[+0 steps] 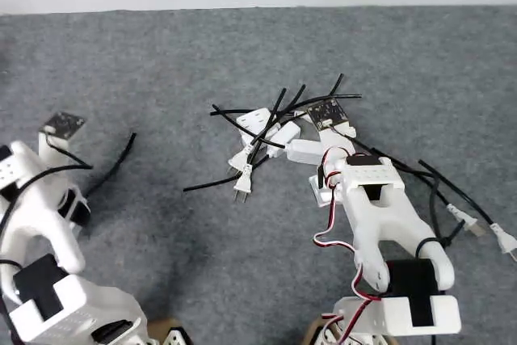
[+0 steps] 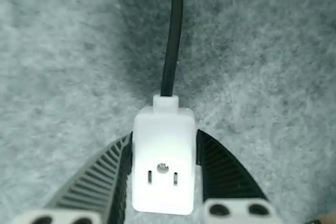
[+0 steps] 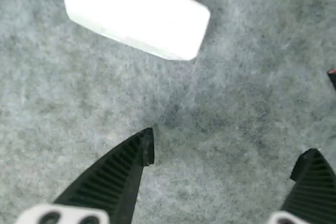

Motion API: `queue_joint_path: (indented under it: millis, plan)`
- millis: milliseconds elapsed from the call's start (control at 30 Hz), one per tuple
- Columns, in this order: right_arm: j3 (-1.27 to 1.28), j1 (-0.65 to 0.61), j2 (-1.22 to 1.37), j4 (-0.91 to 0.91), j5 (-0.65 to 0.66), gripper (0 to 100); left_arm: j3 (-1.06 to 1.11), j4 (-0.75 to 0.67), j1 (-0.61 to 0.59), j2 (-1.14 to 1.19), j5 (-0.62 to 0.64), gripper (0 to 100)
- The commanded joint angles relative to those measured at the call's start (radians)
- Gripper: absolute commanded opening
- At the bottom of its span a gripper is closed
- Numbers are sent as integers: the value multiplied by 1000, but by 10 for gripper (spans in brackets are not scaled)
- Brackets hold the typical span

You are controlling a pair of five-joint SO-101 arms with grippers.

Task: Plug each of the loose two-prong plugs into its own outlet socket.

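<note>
Left jaws are clenched on a white socket (image 2: 164, 161), one jaw on each side. Its cord (image 2: 172, 30) runs away over the grey bench (image 2: 63, 51). The socket face points at the camera and shows two slots plus a round hole, all empty, so nothing is plugged there yet. In the high view the left arm (image 1: 40, 224) sits at the bench's left side, well apart from the other gear.

Right jaws are released with a wide gap and nothing between them. They hover over bare felt with a white block (image 3: 136, 11) near them, which we take for another socket body. The right arm (image 1: 380, 216) stands beside the pile (image 1: 279, 131) of white sockets and black cords mid-bench.

Progress, our read: early.
- One plug (image 1: 241, 186) lies at the pile's near edge with both prongs bare.
- A second plug (image 1: 467, 218) and a third plug (image 1: 505, 241) lie to the right of the right arm, on their cords, also unmated.
- Inside the pile we cannot tell whether any pair is joined, since cords cross over the bodies.

So we count at least three plugs left to seat. One socket is in hand with no plug brought to it.

Writing: none we can read. The socket face is blank apart from its openings, and the white block is plain. The small boards (image 1: 63, 124) at the arm tips carry marks too small to make out.
</note>
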Motion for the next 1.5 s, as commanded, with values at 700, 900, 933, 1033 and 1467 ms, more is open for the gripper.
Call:
queue_joint_path:
  millis: [700,900,933,1033,1467]
  plan:
    - [-2,-35,-36,-1,66,406,64,-189,-247,-43,-118,341]
    - [0,-36,-36,2,63,406,-12,-189,-299,-43,-118,347]
    - [-2,-44,-38,-1,63,406,-24,-187,-311,-43,-118,347]
    - [-15,-81,-44,-1,74,406,-67,-150,-333,-43,-118,347]
    - [-566,-306,15,469,91,406,-51,173,-262,-43,-25,345]
